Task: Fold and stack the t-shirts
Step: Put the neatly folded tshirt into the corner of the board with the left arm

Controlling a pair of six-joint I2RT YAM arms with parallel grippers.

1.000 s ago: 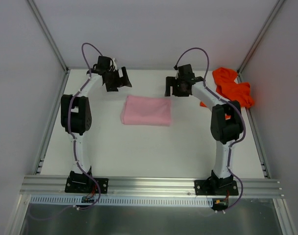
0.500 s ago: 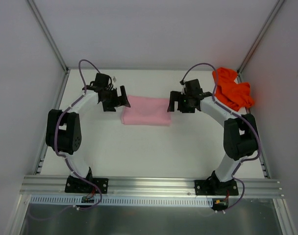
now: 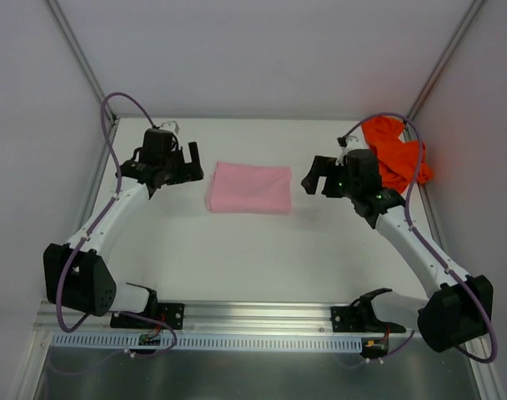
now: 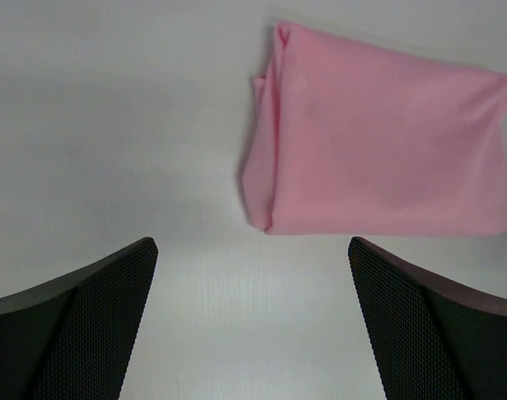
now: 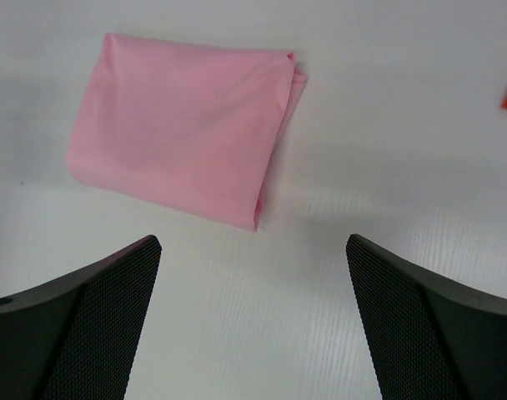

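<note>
Nearest the arm bases lies the white worktop [image 3: 237,258]. Farther in, the left gripper [image 3: 189,162] hangs just left of the pink t-shirt [image 3: 249,187] and the right gripper [image 3: 313,177] just right of it. Both have their jaws spread wide, hold nothing and are clear of the cloth. The pink t-shirt lies mid-worktop between them as a folded rectangle, with its layered edges showing at one short end. Beyond the right gripper, in the far right corner by the wall, the orange t-shirt [image 3: 395,154] sits in a crumpled heap, not yet folded.

The orange one is probably the next job, and that is where trouble could start. Because it is bunched, a pinch may catch several layers at once, or only a sleeve, and the shirt would come up twisted instead of spread. The wall leaves the right arm little room. The left arm would have to reach across the pink t-shirt and could brush it. Dragging the orange cloth inward could also push the pink fold open.
</note>
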